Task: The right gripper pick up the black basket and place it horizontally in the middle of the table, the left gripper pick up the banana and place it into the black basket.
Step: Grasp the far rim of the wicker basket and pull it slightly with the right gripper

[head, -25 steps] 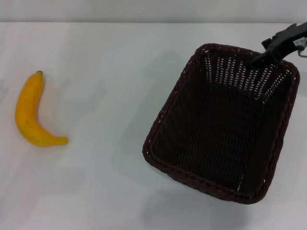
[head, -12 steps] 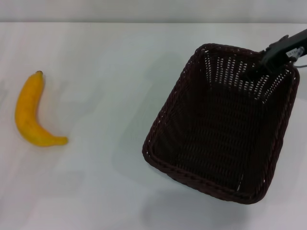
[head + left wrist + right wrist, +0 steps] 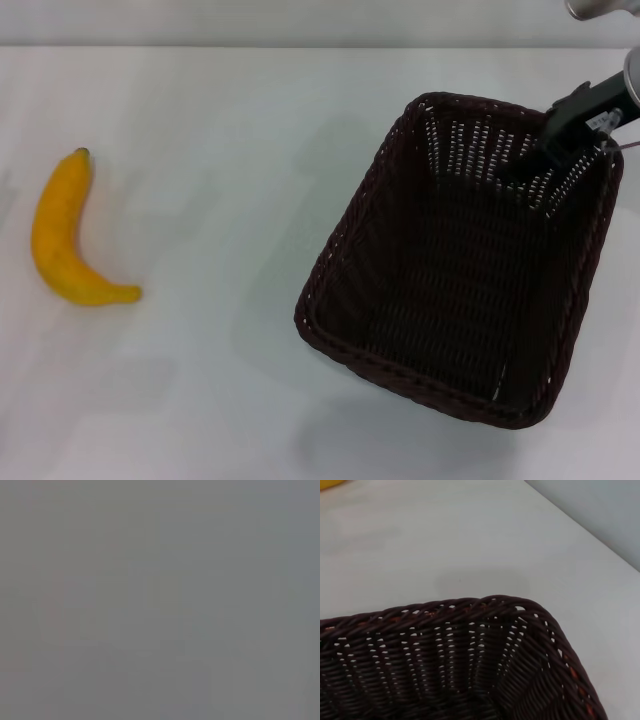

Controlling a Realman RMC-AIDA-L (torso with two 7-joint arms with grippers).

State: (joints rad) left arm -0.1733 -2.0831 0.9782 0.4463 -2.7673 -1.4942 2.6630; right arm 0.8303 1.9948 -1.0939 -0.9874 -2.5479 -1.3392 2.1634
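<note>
The black basket stands on the white table at the right, turned at a slant, and it holds nothing. My right gripper reaches down from the far right and sits at the basket's far wall, near its far right corner, with its black tip inside the rim. The right wrist view shows the far left corner's braided rim close up. The banana lies on the table at the far left, well apart from the basket; a sliver of it shows in the right wrist view. The left gripper is out of view.
The table's far edge meets a grey wall. A silver part of the right arm shows at the top right. The left wrist view is a plain grey blur. Bare tabletop lies between the banana and the basket.
My right gripper has moved down and inward over the basket's far rim, so its tip now sits lower inside. The basket has shifted very slightly. The banana has not moved.
</note>
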